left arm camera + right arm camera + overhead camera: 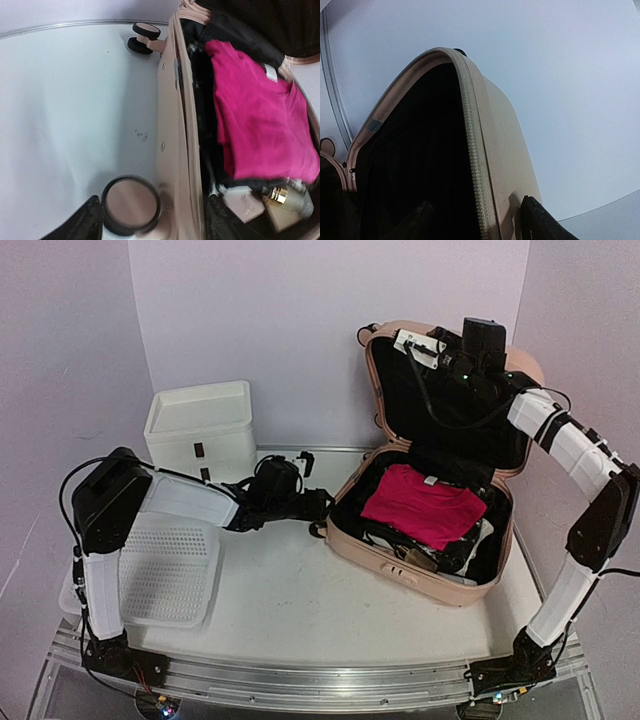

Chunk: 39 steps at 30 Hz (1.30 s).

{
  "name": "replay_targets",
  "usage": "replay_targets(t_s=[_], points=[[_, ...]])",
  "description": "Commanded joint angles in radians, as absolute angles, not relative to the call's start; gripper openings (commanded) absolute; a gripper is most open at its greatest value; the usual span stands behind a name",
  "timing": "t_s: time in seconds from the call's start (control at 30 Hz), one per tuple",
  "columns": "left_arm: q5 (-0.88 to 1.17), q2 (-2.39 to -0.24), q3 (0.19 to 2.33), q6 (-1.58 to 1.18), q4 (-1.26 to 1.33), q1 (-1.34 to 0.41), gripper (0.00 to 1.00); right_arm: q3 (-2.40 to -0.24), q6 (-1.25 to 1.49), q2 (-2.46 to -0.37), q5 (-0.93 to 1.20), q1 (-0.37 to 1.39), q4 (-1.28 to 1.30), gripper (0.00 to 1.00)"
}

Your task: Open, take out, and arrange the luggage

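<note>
The left gripper [152,220], jaws open, is at the side wall and a caster wheel [131,205] of the open pink luggage [372,552]. A magenta shirt [260,110] lies past the inner jaw. Farther back, the right gripper [477,220] pinches the upright lid [505,150] between its jaws.

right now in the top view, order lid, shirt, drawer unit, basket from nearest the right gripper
1. luggage lid, at the jaws
2. magenta shirt, below it
3. white drawer unit, back left
4. perforated basket, front left
</note>
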<state>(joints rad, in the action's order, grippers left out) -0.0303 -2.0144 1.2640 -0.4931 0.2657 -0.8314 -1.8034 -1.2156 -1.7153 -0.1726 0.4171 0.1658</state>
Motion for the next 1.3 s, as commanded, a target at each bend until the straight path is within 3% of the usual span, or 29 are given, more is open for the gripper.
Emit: replay_targets(t_s=[0.0, 0.1, 0.3, 0.5, 1.03, 1.27], points=[[-0.067, -1.815, 1.183, -0.141, 0.13, -0.811, 0.73, -1.727, -1.18, -1.747, -0.129, 0.409, 0.345, 0.59], [0.016, -1.756, 1.19, 0.026, 0.139, -0.815, 0.77, -1.711, -1.17, -1.735, -0.124, 0.409, 0.345, 0.59], [0.367, -1.796, 1.232, 0.524, 0.131, -0.94, 0.76, -1.711, -1.159, -1.725, -0.123, 0.409, 0.345, 0.59], [0.528, -1.945, 1.438, 0.614, 0.044, -1.008, 0.81, -1.702, -1.139, -1.707, -0.114, 0.409, 0.354, 0.59], [0.485, -2.299, 1.827, 0.601, -0.134, -1.135, 0.84, -1.698, -1.144, -1.691, -0.088, 0.409, 0.362, 0.57], [0.096, -2.485, 2.062, 0.501, -0.21, -1.159, 0.71, -1.687, -1.16, -1.681, -0.038, 0.409, 0.363, 0.57]])
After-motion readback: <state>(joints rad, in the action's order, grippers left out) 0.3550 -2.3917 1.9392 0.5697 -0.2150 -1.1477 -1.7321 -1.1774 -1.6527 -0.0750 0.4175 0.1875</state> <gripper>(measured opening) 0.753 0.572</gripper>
